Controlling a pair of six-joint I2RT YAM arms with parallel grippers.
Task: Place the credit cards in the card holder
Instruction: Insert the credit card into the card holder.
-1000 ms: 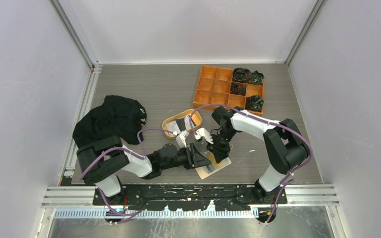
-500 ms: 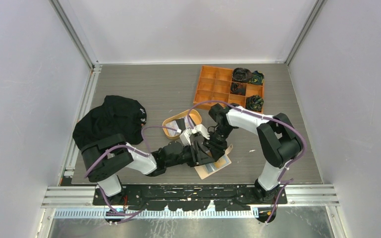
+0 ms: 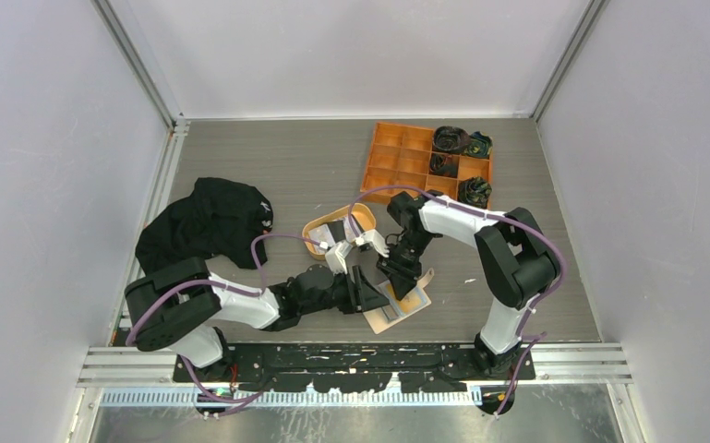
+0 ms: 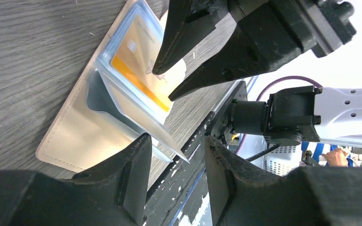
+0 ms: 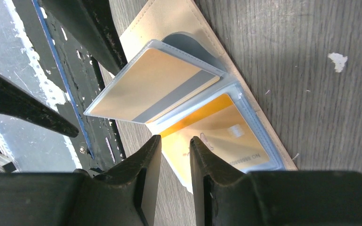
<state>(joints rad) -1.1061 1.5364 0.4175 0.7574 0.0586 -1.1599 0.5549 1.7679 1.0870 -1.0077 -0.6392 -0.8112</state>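
The card holder [image 3: 386, 319] lies open and flat on the bench [image 3: 277, 166], close to its near edge, between the two arms. Its beige cover is down, and two clear sleeves are turned up from it like pages. In the lower sleeve sits a gold card [image 5: 216, 134] with an orange band. Whether it is fully in, I cannot tell. The upper sleeve carries a striped card [image 5: 160, 84], gold with a grey stripe, and stands tilted off the lower one.

The right gripper [image 5: 175, 141] comes down at a corner of the gold card. Its jaws are a little apart, and I do not see them clamp anything. The left gripper [image 4: 176, 141] reaches in low from the other side with its jaws spread, and the free corner of the raised sleeve points into the gap. If one jaw touches the sleeve, I cannot tell.

I judge the cards light, stiff and slick, so they are best taken by a short edge, leaving most of the length free to enter. The sleeves look soft, with a narrow mouth. The holder seems light enough to slide, so the cover wants pinning while a card is pushed.

Room is tight. The black base plate [image 3: 351, 355] is just beside the holder, and the oval tray [image 3: 310, 233] is near, behind the grippers. The orange box [image 3: 406, 157] and the black cloth [image 3: 208, 221] are well apart. The widest room, as I judge, is toward the right and far side of the bench.
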